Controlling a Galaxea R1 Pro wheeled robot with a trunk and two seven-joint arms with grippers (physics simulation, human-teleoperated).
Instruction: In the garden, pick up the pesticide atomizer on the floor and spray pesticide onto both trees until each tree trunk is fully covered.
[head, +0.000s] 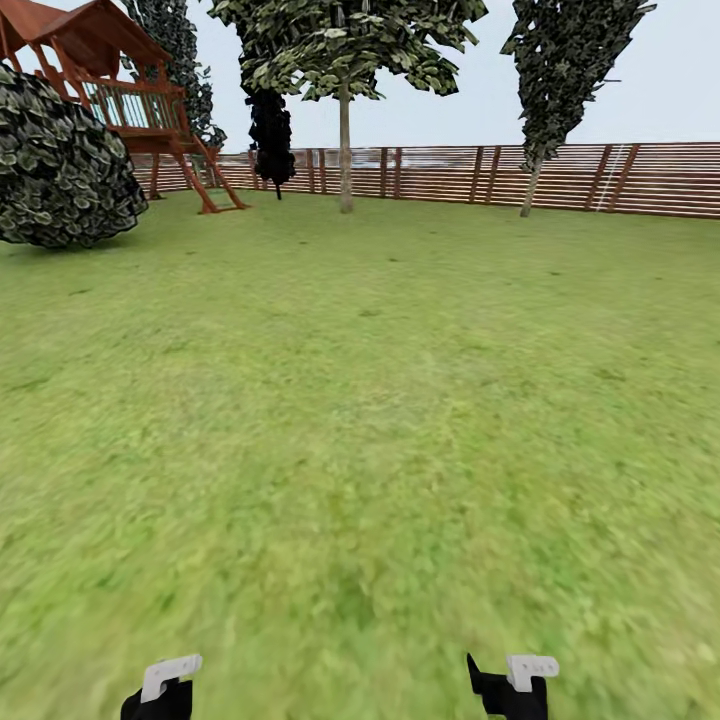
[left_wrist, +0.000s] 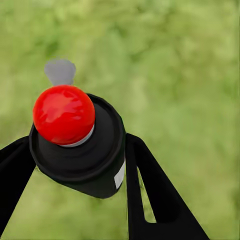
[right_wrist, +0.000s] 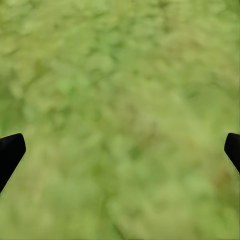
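The pesticide atomizer (left_wrist: 75, 150), a dark bottle with a round red top, sits between the black fingers (left_wrist: 150, 190) of my left gripper (left_wrist: 77, 165), which is shut on it above blurred grass. In the head view my left gripper (head: 160, 690) and right gripper (head: 515, 685) hang low at the near edge of the garden lawn (head: 380, 400). The right gripper (right_wrist: 120, 155) is open, with only grass between its fingertips (right_wrist: 10, 150). Both trees stand far ahead by the fence, one slim trunk (head: 345, 150) at centre and a leaning trunk (head: 530, 185) to the right. The stone floor is out of view.
A brown slat fence (head: 450, 175) closes the far side. At the back left stand a wooden playset (head: 140, 100), a large round bush (head: 60, 165) and a dark narrow conifer (head: 270, 130). Open grass stretches from me to the trees.
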